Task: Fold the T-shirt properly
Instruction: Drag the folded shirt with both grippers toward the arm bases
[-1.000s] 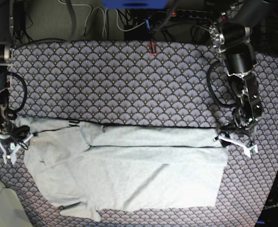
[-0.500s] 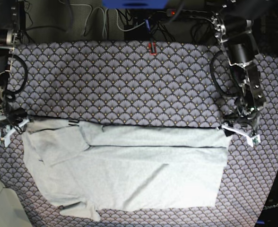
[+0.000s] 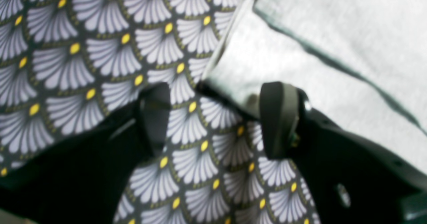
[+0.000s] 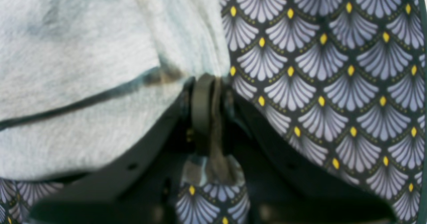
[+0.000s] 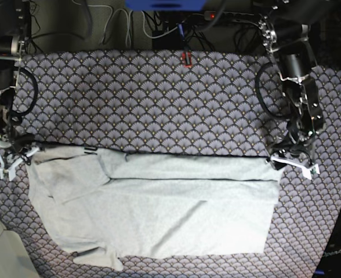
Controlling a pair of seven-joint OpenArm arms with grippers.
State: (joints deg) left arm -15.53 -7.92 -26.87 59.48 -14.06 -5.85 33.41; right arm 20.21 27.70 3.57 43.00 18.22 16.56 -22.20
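You have 1 T-shirt (image 5: 159,208) lying flat on the patterned bench (image 5: 159,98), and 2 arms reaching down at its far corners; your left end effector (image 3: 217,120) hangs with fingers apart beside the hem corner, gripping nothing; your right end effector (image 4: 208,110) is pinched together on the shirt's edge at the sleeve end.

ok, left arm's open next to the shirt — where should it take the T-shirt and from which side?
Probably the far hem-side corner of the T-shirt, approached from the bare tablecloth side. In the left wrist view the left gripper is open with that layered corner just ahead of its fingertips. The right gripper is shut on the opposite corner, so the grip would mirror it.
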